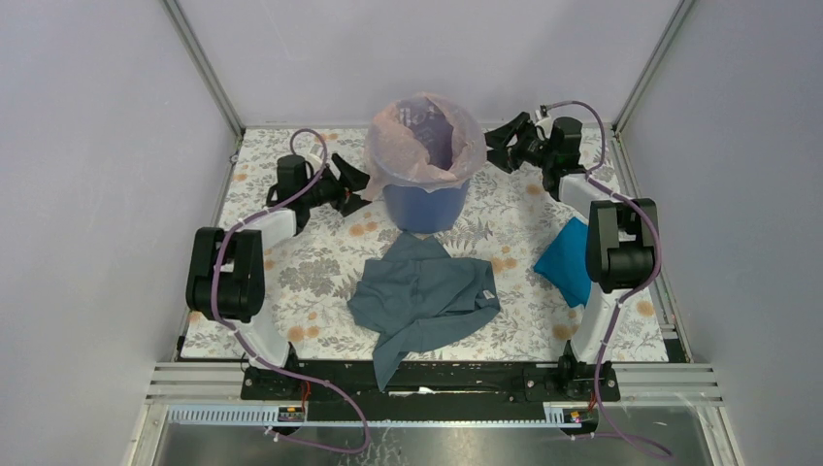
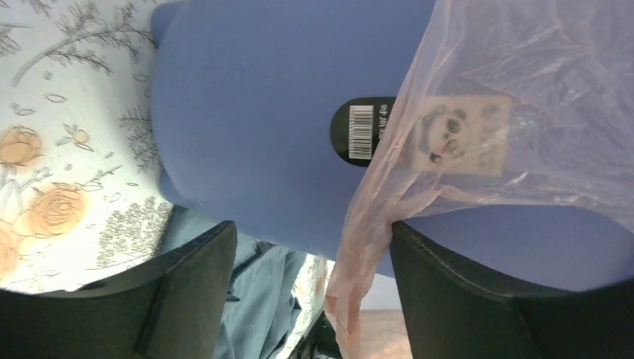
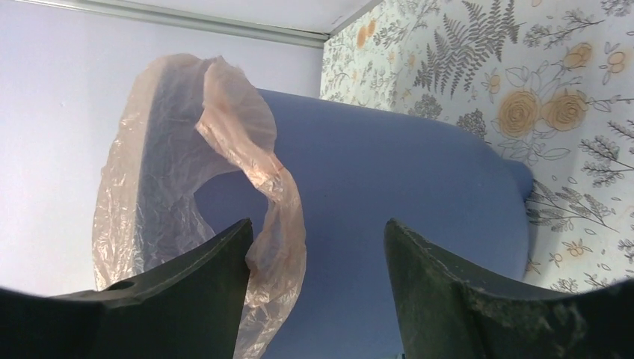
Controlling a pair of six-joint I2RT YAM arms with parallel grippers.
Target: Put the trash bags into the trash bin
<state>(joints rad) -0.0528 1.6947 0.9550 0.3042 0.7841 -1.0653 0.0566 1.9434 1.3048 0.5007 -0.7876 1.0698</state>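
Both the left tool (image 1: pixel 359 187) and right tool (image 1: pixel 498 148) were held wide open, empty, beside the round blue plastic bin (image 1: pixel 427 209), presumably to tuck the thin translucent pink plastic bag (image 1: pixel 392 146) draped over its rim.

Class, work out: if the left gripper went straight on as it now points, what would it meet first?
The left gripper would probably meet the hanging edge of the trash bag, then the wall of the trash bin behind; depth is unclear.
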